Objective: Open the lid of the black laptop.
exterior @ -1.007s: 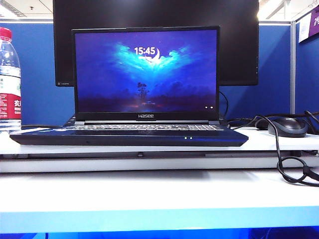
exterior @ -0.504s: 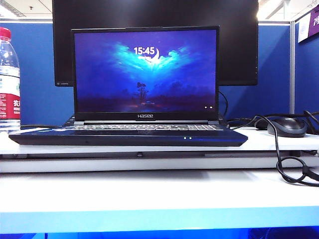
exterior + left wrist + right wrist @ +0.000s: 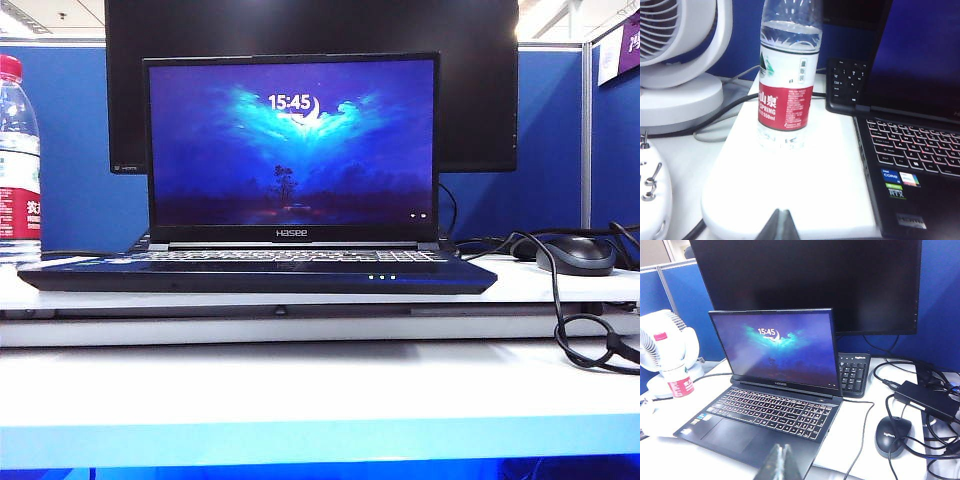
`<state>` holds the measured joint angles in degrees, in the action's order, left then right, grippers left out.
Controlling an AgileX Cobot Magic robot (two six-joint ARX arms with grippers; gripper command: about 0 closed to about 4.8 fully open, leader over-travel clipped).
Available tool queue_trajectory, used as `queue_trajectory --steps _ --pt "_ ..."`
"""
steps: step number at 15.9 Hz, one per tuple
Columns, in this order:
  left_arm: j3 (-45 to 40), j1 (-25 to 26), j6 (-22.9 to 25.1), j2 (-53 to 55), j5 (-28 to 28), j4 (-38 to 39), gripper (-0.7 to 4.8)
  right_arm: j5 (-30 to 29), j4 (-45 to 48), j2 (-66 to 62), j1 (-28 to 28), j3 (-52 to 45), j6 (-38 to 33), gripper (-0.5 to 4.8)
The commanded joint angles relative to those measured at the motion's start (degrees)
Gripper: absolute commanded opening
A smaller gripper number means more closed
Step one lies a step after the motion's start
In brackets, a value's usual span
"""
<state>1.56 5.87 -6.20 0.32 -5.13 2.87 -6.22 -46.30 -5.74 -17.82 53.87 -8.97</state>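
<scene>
Lid point(image 3: 291, 145) upright, left hand point(image 3: 780, 223), right hand point(image 3: 780, 460) clear

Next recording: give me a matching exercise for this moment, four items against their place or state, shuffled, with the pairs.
Items:
1. thin black laptop lid
2. clear plastic water bottle with red label
3. dark computer mouse
4. left gripper and right gripper

States:
A. beside the white fan, left of the black laptop
B. raised upright, screen lit
C. drawn back, touching nothing
D. right of the laptop, among cables

Pairs: 1-B, 2-A, 3-D, 4-C
</scene>
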Motion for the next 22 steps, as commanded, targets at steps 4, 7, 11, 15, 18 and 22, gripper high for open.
queue_trajectory --steps 4,7,11,15,18,22 --pt "-1.2 0.0 0.2 -0.1 2.7 -2.8 -0.03 -0.1 0.6 0.0 0.0 0.2 0.0 -0.01" --pt "-1.2 -1.0 0.2 -0.1 3.0 -2.8 -0.03 -0.1 0.6 0.0 0.0 0.2 0.0 -0.01" --pt "-1.2 -1.4 0.2 -0.1 3.0 -2.6 -0.03 -0.1 0.6 0.0 0.0 0.2 0.0 -0.01" --pt "-1.2 -1.4 0.2 -0.1 2.9 -2.8 -0.03 -0.1 0.6 0.0 0.0 0.2 0.0 -0.01" --pt "-1.2 -1.4 0.2 -0.1 2.5 -2.6 -0.03 -0.1 0.6 0.0 0.0 0.2 0.0 -0.01" --pt "-1.2 -1.4 1.7 -0.1 2.5 -2.3 -0.03 -0.1 0.6 0.0 0.0 0.2 0.0 -0.01"
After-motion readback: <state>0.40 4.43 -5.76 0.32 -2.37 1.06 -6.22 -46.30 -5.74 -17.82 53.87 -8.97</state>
